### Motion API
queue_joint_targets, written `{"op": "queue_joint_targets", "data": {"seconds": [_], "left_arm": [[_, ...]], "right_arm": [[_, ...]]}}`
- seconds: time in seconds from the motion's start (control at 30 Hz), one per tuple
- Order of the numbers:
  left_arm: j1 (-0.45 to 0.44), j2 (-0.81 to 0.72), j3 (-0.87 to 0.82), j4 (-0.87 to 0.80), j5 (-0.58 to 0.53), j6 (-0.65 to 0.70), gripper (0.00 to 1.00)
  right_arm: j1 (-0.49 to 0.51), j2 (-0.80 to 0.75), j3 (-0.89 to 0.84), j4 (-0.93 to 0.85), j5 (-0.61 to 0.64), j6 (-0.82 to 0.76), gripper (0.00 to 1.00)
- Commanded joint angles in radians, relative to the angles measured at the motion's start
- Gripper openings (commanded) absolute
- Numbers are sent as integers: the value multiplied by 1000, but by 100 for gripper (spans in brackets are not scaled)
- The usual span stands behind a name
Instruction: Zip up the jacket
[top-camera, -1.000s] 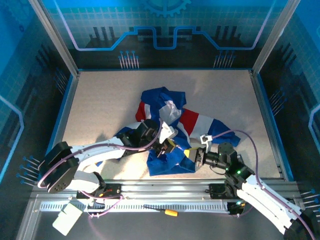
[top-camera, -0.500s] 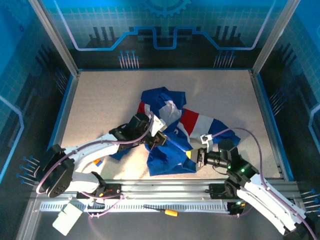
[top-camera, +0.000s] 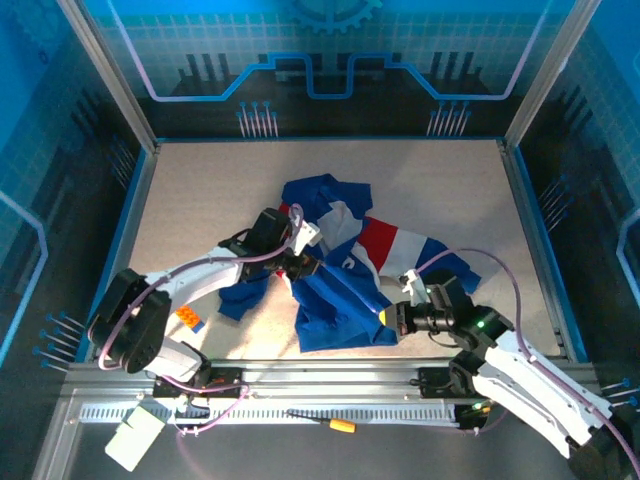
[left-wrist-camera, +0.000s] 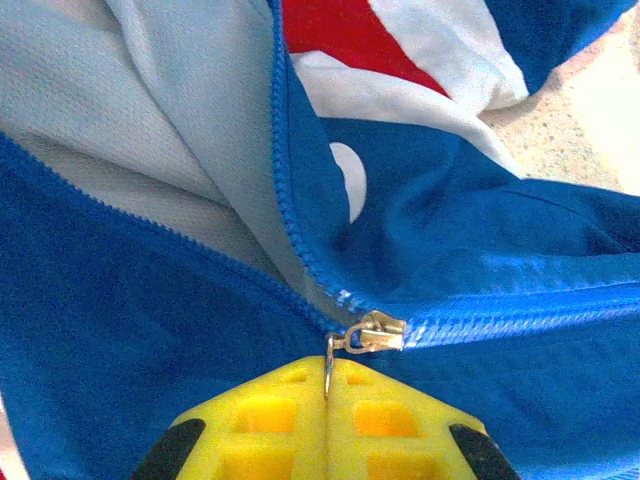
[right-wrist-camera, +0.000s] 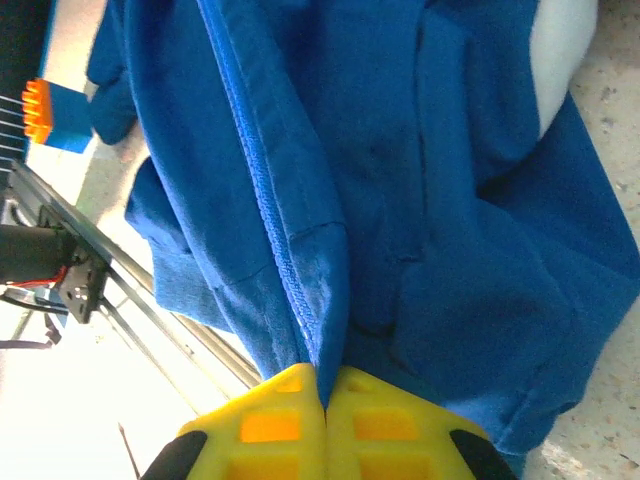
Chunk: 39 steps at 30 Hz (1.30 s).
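Note:
The blue jacket (top-camera: 335, 305) lies crumpled in the middle of the table, with its red and white bands (top-camera: 385, 240) towards the right. My left gripper (top-camera: 308, 268) is over its upper middle. In the left wrist view the yellow fingers (left-wrist-camera: 260, 430) are shut on the metal zipper pull (left-wrist-camera: 328, 368), with the slider (left-wrist-camera: 377, 333) just past the tips. Beyond the slider the two rows of zipper teeth (left-wrist-camera: 290, 215) spread apart and white lining shows. My right gripper (top-camera: 386, 315) is at the jacket's near right edge. It is shut on the blue fabric (right-wrist-camera: 330, 300) beside the closed zipper (right-wrist-camera: 275, 240).
An orange and blue block (top-camera: 188, 320) lies on the table left of the jacket, also in the right wrist view as the same block (right-wrist-camera: 50, 112). The aluminium rail (top-camera: 330, 385) runs along the near edge, with a yellow-handled screwdriver (top-camera: 330, 423) on it. Blue walls enclose the table.
My left gripper has moved up and to the left with the zipper pull, away from the right gripper. The jacket's front has stretched out between them. The right gripper shifted slightly.

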<state>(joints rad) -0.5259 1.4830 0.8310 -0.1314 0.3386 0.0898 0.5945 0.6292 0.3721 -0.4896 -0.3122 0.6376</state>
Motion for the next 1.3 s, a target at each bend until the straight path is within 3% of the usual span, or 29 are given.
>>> {"op": "queue_joint_targets", "data": {"seconds": [0.0,0.6,0.8,0.93,1.1,1.27], "left_arm": [[35,31,58,-12,-48,39,0],[195,192,284,-40,-29,97,0],[208,231,340,-37,2,91,0],[172,229,309,-8,-4,108,0],[127,217,264,5,-11,138,0],[95,177,202,25,-17,163,0]], "right_arm": [[0,37,28,-98,25,-15,0],[42,95,39,-126,119,4,0],[42,104,58,-101,113,-29,0],[28,83,129,-94,140,-57,23],[-28,183,284,-156,138,-137,34],[-98,326,394,-144,150,-192,39]]}}
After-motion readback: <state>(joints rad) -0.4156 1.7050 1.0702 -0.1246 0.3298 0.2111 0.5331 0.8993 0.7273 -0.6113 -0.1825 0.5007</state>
